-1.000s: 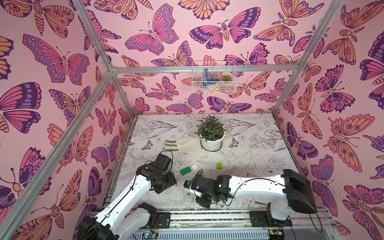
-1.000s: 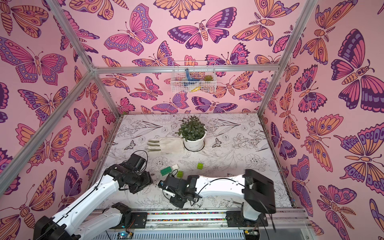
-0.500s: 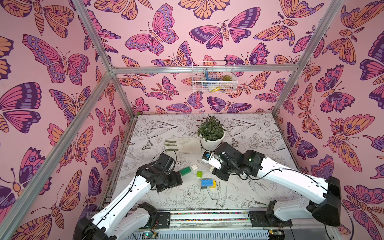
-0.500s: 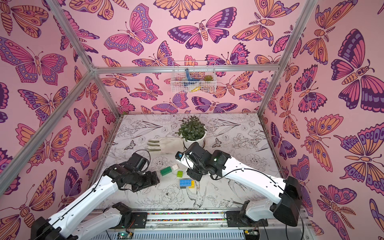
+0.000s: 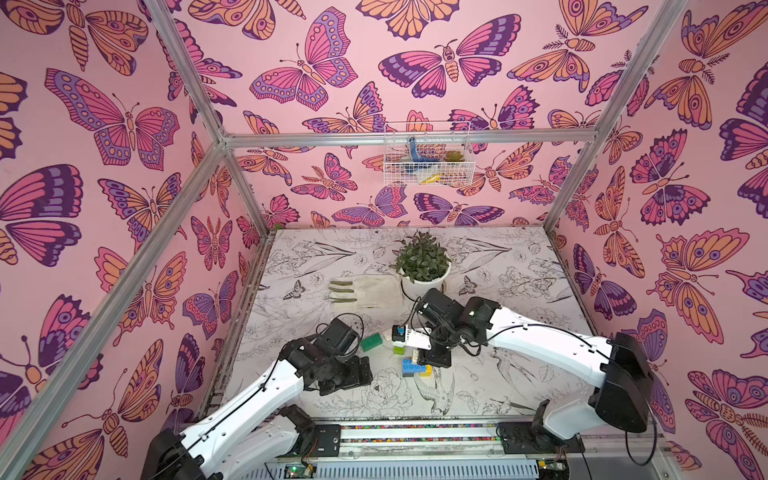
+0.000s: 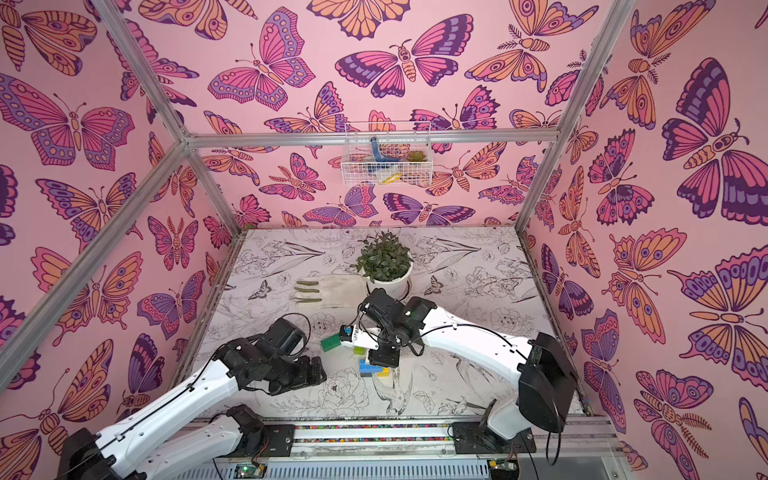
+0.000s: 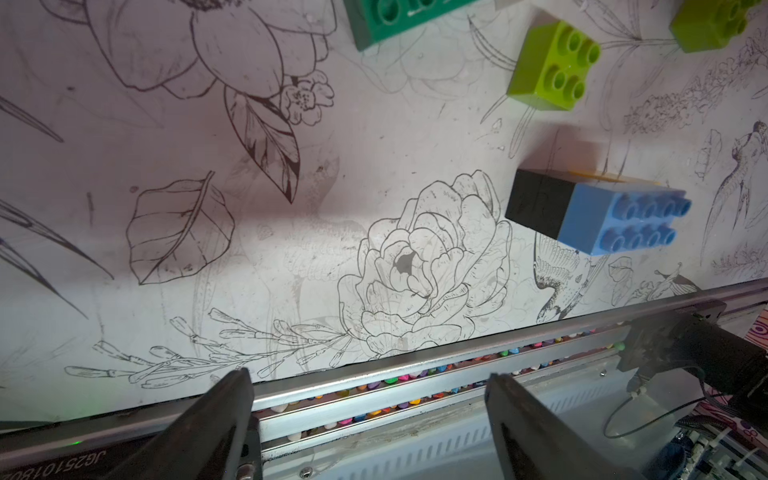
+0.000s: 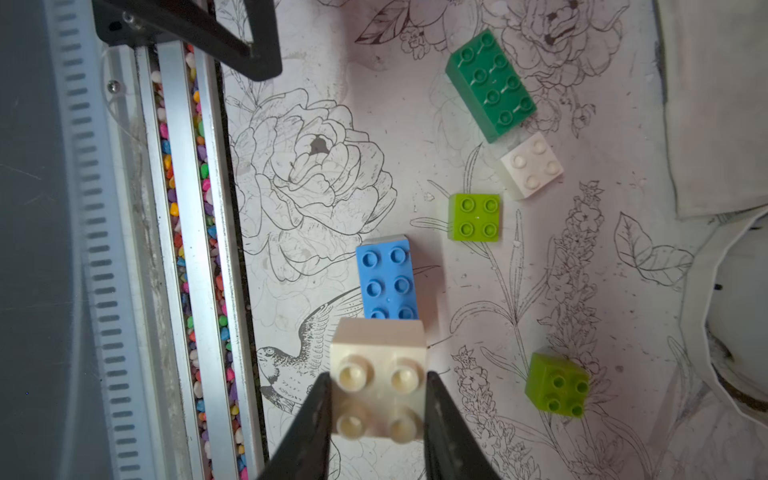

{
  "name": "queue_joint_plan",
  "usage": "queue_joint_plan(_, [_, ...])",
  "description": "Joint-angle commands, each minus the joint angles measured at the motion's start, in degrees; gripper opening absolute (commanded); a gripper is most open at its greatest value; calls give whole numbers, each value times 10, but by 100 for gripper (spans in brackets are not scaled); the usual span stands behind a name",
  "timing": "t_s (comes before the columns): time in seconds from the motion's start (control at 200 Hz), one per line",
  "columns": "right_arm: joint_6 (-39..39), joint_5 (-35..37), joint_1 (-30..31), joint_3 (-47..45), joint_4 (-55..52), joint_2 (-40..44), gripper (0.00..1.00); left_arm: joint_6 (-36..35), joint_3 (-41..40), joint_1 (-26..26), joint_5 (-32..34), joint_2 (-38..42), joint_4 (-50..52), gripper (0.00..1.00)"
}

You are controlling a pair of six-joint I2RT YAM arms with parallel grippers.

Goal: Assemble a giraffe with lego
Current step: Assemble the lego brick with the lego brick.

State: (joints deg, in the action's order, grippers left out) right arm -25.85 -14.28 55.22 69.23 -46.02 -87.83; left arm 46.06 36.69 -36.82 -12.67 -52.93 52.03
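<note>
Butterfly walls (image 5: pixel 124 124), floral bench (image 5: pixel 519 374). Right fingers (image 8: pixel 307 424) pinch white brick (image 8: pixel 380 382) at end of blue brick (image 8: pixel 386 278); left fingers (image 7: pixel 216 415) spread, empty. We should square studs, lower straight, press firmly.

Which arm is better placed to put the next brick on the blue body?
Right. The right gripper is shut on a white brick, held right at one end of the blue body. The left gripper is open, empty, and stands apart from it.
</note>
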Motion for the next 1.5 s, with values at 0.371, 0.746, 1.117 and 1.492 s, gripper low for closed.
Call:
queue_joint_plan(0.371, [-33,-2,6,38,18,-79,5,17,-17,-8,-1,5,-1,93])
queue_joint_plan(0.746, [-42,16,26,45,22,-102,5,18,-23,-8,-3,15,-2,93])
queue_joint_plan(1.117, [-58,45,27,49,15,-115,5,19,-23,-8,-3,16,-1,93])
queue_joint_plan(1.492, [-65,40,26,42,13,-121,5,21,-26,-8,-3,16,-2,94])
